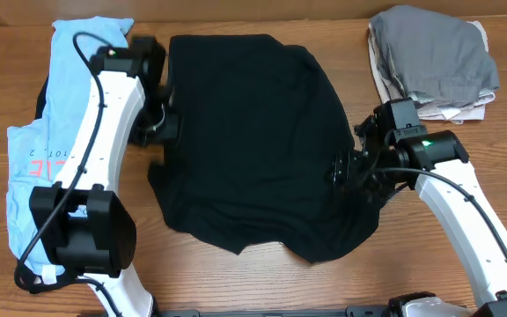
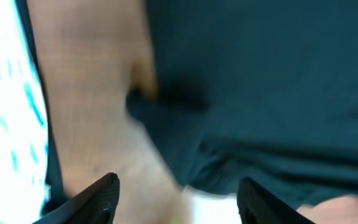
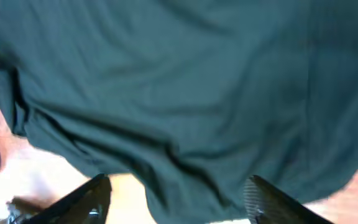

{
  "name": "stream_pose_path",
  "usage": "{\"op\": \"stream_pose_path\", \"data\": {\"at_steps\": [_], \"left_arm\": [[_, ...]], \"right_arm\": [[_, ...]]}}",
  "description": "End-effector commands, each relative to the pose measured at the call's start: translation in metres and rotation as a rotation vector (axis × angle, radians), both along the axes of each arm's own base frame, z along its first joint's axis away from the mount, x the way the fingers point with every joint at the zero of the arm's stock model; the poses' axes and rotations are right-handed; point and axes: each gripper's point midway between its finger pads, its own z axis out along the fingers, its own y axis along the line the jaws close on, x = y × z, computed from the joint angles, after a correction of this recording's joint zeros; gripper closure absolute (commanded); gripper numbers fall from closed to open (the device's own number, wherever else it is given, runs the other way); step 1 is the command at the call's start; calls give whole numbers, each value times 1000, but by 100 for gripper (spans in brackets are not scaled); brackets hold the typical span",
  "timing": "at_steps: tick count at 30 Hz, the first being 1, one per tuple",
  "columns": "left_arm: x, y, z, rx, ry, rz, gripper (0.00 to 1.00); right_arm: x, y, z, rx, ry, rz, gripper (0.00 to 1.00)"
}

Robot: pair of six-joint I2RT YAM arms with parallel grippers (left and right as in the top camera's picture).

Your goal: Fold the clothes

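The black shirt (image 1: 253, 132) lies spread but rumpled in the middle of the surface (image 1: 262, 286). Its long axis runs from the far edge toward the robot, leaning a little to the right at the near end. The shirt sits between the two arms, and that decides the coming move.

The left claw (image 1: 167, 123) is at the shirt's left border, so the cloth lies to its right. In the left wrist view the left claw (image 2: 178, 186) has its fingers (image 2: 104, 193) spread wide with nothing between them but bare wood and a pale blur. A dark fold of the shirt (image 2: 260, 81) is just ahead and to the right.

The right claw (image 1: 340, 172) is at the shirt's right border, nearer the robot than the left one. In its wrist view the right claw (image 3: 179, 183) is also spread open. The shirt (image 3: 185, 81) fills the view ahead, and its wavy edge dips toward the gap between the fingers. I cannot tell whether the fingers touch the cloth.

Each arm is nearest its own side, so a grasp of both borders looks likely next.

A blue garment (image 1: 33, 150) lies under the left arm. A grey pile (image 1: 434, 53) sits at the far right, well apart from the shirt.
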Motion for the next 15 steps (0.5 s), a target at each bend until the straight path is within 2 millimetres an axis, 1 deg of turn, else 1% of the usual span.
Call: {"op": "stream_pose_path", "data": {"at_steps": [1,2,4,5,6,11,15], "left_arm": [[34,-38,43,-161,-187,-152,32],[44,-44,53,-188,-242,-169,28],[62,-53,71,-231,-333,-189,9],[68,-56,76,-243,-366,-195,3],[74,-59,81,-256,-396,-201,0],[99,-65,96,-274,-518,-218,0],[114,-65,105,-273,-590,-223,0]], "right_arm": [[12,0,-14,-20,4,-4,23],[15,1,-21,-22,19,-10,23],[20,2,-36,-26,55,-22,22],[21,2,-42,-29,70,-24,22],[23,2,-49,-31,87,-31,22],[30,4,-76,-37,154,-79,22],[28,2,-95,-54,213,-106,21]]}}
